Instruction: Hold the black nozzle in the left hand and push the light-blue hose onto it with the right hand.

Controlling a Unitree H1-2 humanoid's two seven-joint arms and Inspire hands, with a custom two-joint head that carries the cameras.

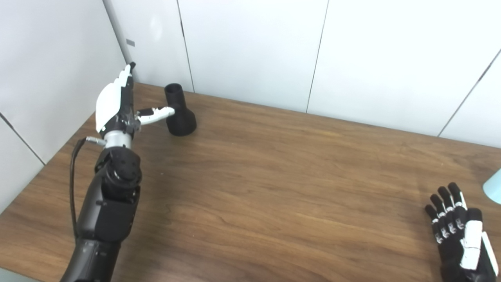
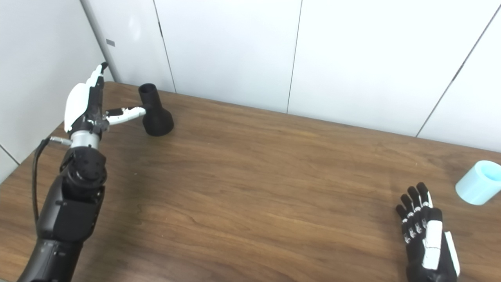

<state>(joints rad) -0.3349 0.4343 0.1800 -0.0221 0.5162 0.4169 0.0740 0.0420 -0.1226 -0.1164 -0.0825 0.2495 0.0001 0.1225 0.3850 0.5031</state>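
The black nozzle (image 1: 179,111) stands upright on its wide base at the table's far left, narrow end up. My left hand (image 1: 117,103) is raised just left of it, fingers straight and together, open, with the thumb tip reaching to the nozzle's side. The light-blue hose (image 2: 478,182), a short pale cylinder, stands upright at the far right of the table; the left eye view shows only its edge (image 1: 494,187). My right hand (image 2: 426,235) rests low at the front right, open, fingers spread, a little left of and nearer than the hose.
The wooden table (image 1: 274,188) runs across the whole view. White wall panels (image 1: 250,47) close it off at the back and along the left side. A black cable (image 1: 72,176) loops beside my left forearm.
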